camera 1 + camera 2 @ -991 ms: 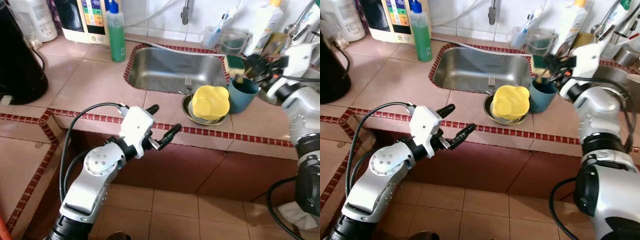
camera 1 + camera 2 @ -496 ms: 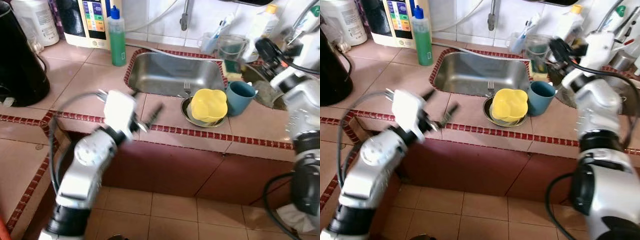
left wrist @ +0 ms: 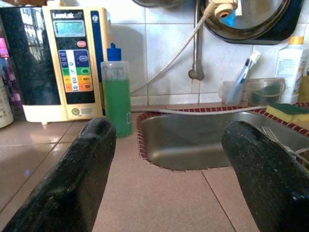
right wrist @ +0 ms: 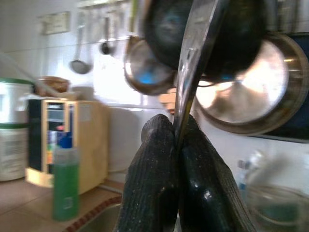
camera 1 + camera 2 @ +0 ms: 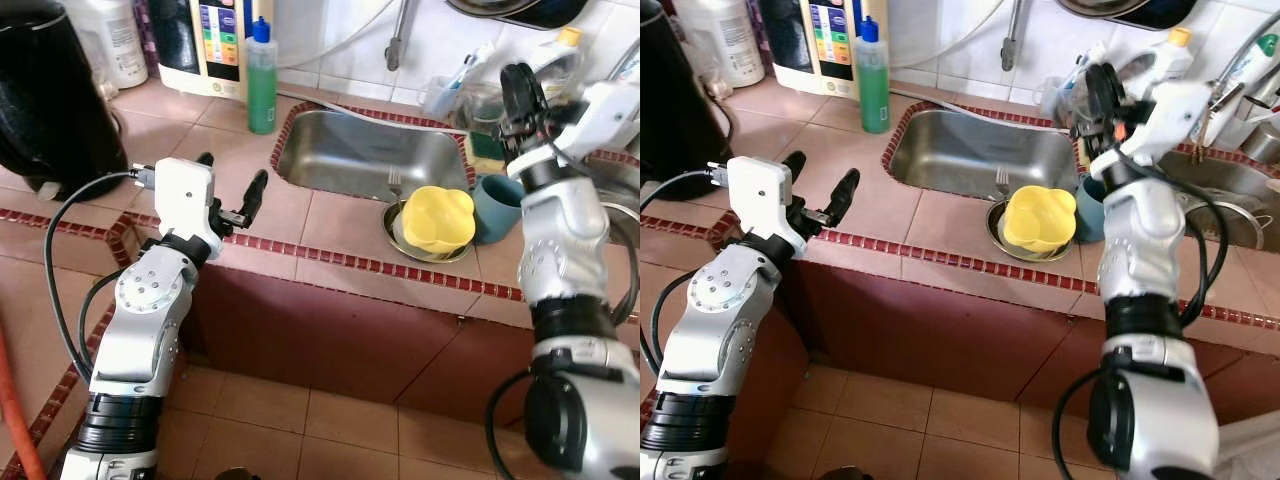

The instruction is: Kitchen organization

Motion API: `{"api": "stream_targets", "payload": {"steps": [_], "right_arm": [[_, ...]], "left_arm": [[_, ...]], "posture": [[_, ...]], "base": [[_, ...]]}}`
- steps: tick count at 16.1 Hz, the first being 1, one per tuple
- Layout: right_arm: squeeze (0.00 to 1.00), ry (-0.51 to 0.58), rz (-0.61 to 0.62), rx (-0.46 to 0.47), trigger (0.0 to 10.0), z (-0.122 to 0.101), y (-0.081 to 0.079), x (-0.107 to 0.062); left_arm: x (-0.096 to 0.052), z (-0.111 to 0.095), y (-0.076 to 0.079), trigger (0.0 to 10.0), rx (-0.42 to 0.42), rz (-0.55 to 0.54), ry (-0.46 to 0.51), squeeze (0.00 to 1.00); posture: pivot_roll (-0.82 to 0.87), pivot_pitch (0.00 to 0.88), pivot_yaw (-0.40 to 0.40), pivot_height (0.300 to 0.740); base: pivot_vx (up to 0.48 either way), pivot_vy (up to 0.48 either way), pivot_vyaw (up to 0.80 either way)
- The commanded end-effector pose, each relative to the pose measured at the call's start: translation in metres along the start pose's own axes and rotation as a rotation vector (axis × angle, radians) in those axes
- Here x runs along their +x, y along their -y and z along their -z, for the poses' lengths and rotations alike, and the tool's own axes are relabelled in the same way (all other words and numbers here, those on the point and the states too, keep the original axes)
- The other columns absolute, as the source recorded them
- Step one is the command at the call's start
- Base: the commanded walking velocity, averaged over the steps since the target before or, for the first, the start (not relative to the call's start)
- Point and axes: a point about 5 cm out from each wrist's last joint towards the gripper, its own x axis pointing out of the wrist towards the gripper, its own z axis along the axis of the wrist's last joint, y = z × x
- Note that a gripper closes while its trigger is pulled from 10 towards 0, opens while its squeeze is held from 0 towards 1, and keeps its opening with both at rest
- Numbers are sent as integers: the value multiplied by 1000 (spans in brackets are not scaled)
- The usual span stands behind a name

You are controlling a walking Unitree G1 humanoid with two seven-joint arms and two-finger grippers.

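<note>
Right wrist view: right gripper (image 4: 176, 145) is pinching a thin, stiff, slippery metal utensil (image 4: 195, 58) (probably a spoon handle), raised at one o'clock from the sink (image 5: 375, 160); left gripper (image 5: 232, 190) is hanging open, empty.

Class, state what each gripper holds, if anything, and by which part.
The right gripper pinches a thin metal utensil by its lower end. The left gripper is open, holding nothing.

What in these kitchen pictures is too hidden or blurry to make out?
- Metal utensil pinched by the right gripper: its working end is cut off by the right wrist view's edge.
- Fork: yellow bowl covers its handle.
- Teal cup: right arm partly hides it.
- Appliance labels: too small.
</note>
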Motion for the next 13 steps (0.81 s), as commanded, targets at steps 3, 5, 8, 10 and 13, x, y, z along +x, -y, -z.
{"api": "stream_targets", "payload": {"steps": [3,5,8,10,13], "right_arm": [[0,-48,53,-36,10000,10,-1,-22],[0,-47,52,-77,10000,11,-8,-33],[0,-46,65,-75,10000,12,-19,-41],[0,-62,60,-88,10000,13,-31,-48],[0,-75,52,-86,10000,15,-36,-51]], "left_arm": [[-1,3,0,10000,-31,9,-4,0],[-3,5,0,10000,-54,12,-7,0],[-4,7,1,10000,-49,20,-19,0],[-4,8,2,10000,-53,28,-23,0],[-3,8,2,10000,-56,51,-20,0]], "posture": [[51,0,-83,732],[43,0,-79,732],[35,0,-72,732],[34,0,-69,732],[31,0,-67,732]], "base": [[0,0,0],[0,0,0],[0,0,0],[0,0,0],[0,0,0]]}}
